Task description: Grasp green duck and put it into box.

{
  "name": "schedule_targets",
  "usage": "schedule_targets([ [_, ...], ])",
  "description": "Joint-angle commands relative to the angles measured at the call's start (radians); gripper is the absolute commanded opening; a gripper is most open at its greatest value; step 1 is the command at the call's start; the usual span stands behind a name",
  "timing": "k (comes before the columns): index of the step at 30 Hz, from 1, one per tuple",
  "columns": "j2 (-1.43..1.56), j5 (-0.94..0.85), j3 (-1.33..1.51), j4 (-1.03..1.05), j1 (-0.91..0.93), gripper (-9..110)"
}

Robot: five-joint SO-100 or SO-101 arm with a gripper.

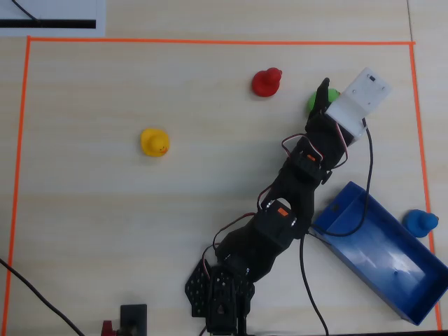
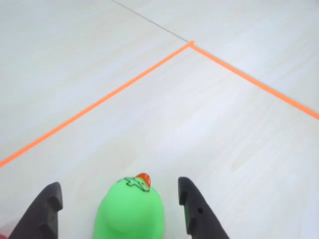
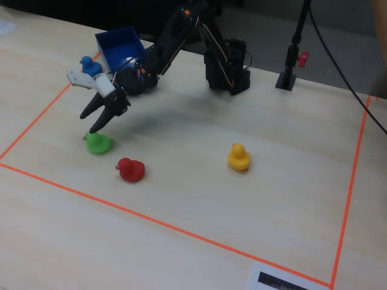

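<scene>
- Black and spread wide, my pincer (image 2: pixel 119 206) stands with a finger on either side of the green duck (image 2: pixel 129 211) in the wrist view; I see clear gaps on both sides, so nothing is pinched.
- From the fixed view my pincer (image 3: pixel 97 124) hangs just above the green duck (image 3: pixel 97 143), tips reaching forward, nearly level.
- From overhead my arm covers most of the green duck (image 1: pixel 313 102); only a sliver shows beside my wrist.
- Just beside it on the pale wooden tabletop (image 1: pixel 105 231) sits a red duck (image 1: pixel 266 82).
- A yellow duck (image 1: pixel 154 142) rests well apart, toward the left in the overhead view.
- Orange tape (image 1: pixel 210 40) outlines the working area.
- Near my base, the box (image 1: pixel 381 252) lies at the lower right of the overhead view, well apart from the green duck.
- A blue duck (image 1: pixel 420 222) sits just beside the box, outside its wall.
</scene>
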Motion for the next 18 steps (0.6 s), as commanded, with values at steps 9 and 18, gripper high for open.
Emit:
schedule_targets([
  [9,-0.173,-0.170,-0.123,-0.147,-0.060,26],
  [18,-0.222,-0.215,-0.143,-0.110,-0.066,28],
])
